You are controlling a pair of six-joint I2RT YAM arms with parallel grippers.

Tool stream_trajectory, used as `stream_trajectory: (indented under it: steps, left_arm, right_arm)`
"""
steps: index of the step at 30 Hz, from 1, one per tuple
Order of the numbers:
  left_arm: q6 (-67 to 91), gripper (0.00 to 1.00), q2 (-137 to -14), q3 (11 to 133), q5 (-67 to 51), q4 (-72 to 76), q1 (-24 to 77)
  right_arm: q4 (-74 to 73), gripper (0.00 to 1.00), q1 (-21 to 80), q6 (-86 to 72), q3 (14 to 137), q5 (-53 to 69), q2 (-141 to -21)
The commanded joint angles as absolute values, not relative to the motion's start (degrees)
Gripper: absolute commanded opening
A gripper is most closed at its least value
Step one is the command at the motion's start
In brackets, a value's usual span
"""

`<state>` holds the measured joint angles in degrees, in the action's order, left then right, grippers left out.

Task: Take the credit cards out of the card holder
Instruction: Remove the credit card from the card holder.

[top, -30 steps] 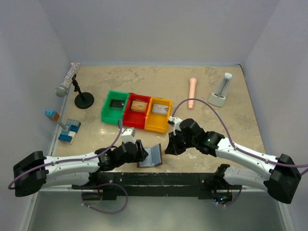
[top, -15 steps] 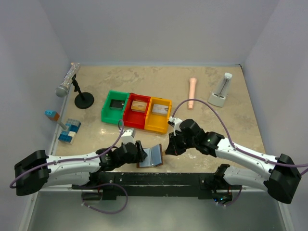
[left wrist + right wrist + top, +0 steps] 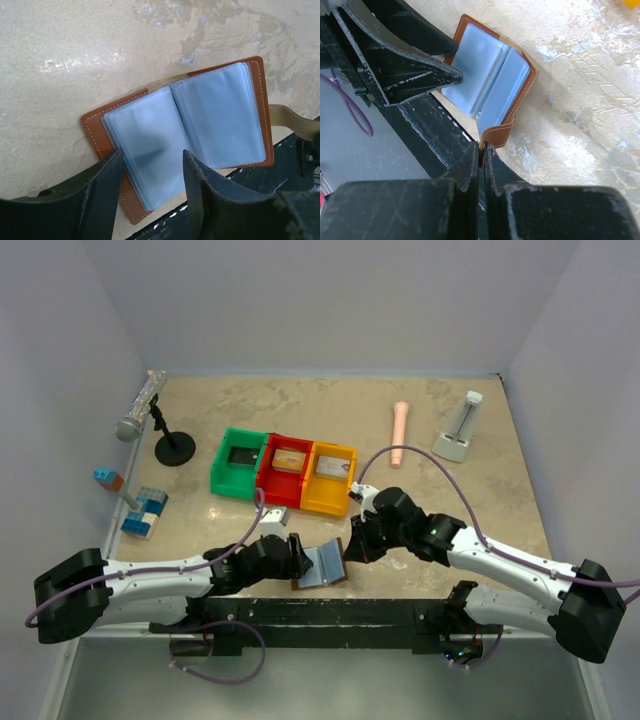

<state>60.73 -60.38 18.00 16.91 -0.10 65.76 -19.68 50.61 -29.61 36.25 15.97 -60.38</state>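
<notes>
The brown card holder (image 3: 322,563) lies open at the table's near edge, its pale blue-grey sleeves facing up; it also shows in the left wrist view (image 3: 200,120) and the right wrist view (image 3: 490,75). No card shows in the sleeves. My left gripper (image 3: 297,558) is open, and in its wrist view the gripper (image 3: 152,155) has its fingers spread over the holder's left half. My right gripper (image 3: 350,550) is shut on the holder's brown strap (image 3: 497,134), seen pinched at the gripper (image 3: 481,146).
Green (image 3: 240,462), red (image 3: 286,472) and yellow (image 3: 330,478) bins stand in a row behind the holder, each with a flat card-like item inside. A microphone on a stand (image 3: 172,445), blue blocks (image 3: 146,512), a pink stick (image 3: 400,432) and a white dispenser (image 3: 462,428) lie farther back. The black rail (image 3: 330,612) runs along the near edge.
My left gripper has barely moved, still at the holder's left half. The holder has shifted slightly right and lies opened wider. The right gripper has held its place on the strap.
</notes>
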Motion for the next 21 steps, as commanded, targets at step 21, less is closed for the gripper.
stream_trajectory:
  steps: [21]
  left_arm:
    - [52.2, 0.55, -65.2, 24.3, 9.1, 12.2, 66.0]
  right_arm:
    - [-17.0, 0.00, 50.9, -30.1, 35.2, 16.2, -61.0]
